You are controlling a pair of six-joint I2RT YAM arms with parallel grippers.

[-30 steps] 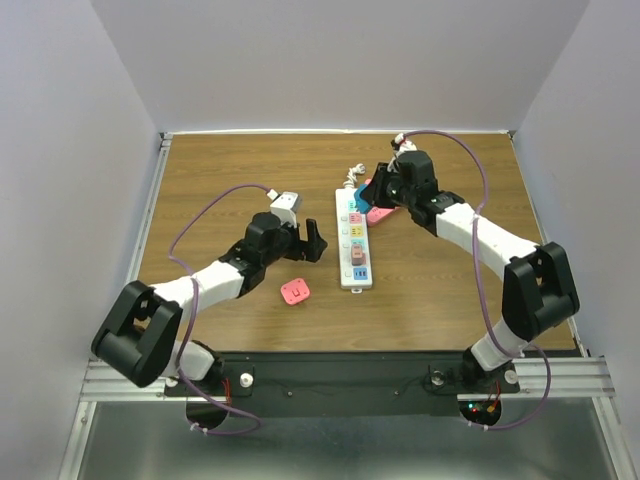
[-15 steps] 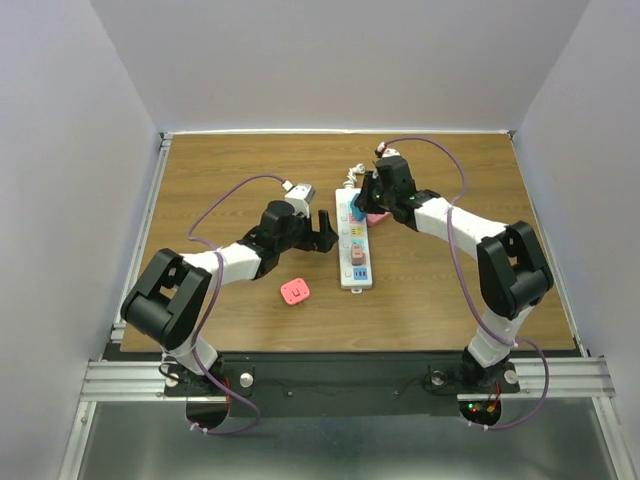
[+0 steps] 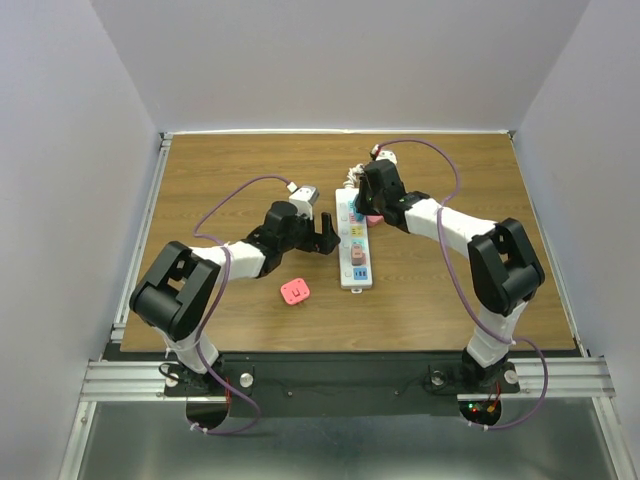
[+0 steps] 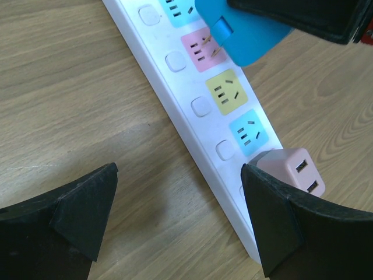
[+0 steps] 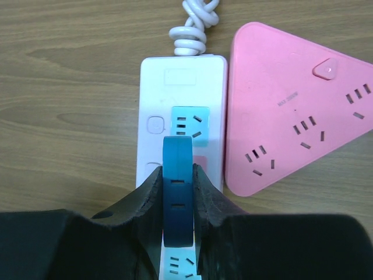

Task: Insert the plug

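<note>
Shows blue plug (image 5: 177, 156) pinched in right gripper (image 5: 178, 179), prongs (image 4: 213, 44) just above pink socket (image 4: 198, 51) of power strip (image 4: 185, 125), seemingly not yet seated; left gripper (image 4: 180, 216) spread wide, empty, beside strip. Leaves final push down.

the long white plastic power strip (image 4: 195, 131) has socket faces in pale blue, pink, yellow and pale blue, each beside a white square button. the flat plastic plug (image 5: 177, 198) is blue. the right gripper (image 5: 177, 173) has black fingers (image 5: 148, 198). the triangular plastic socket adapter (image 5: 280, 134) is pink. the small usb cube adapter (image 4: 288, 169) is pale pink. the wooden table (image 3: 220, 180) shows brown grain.
</note>
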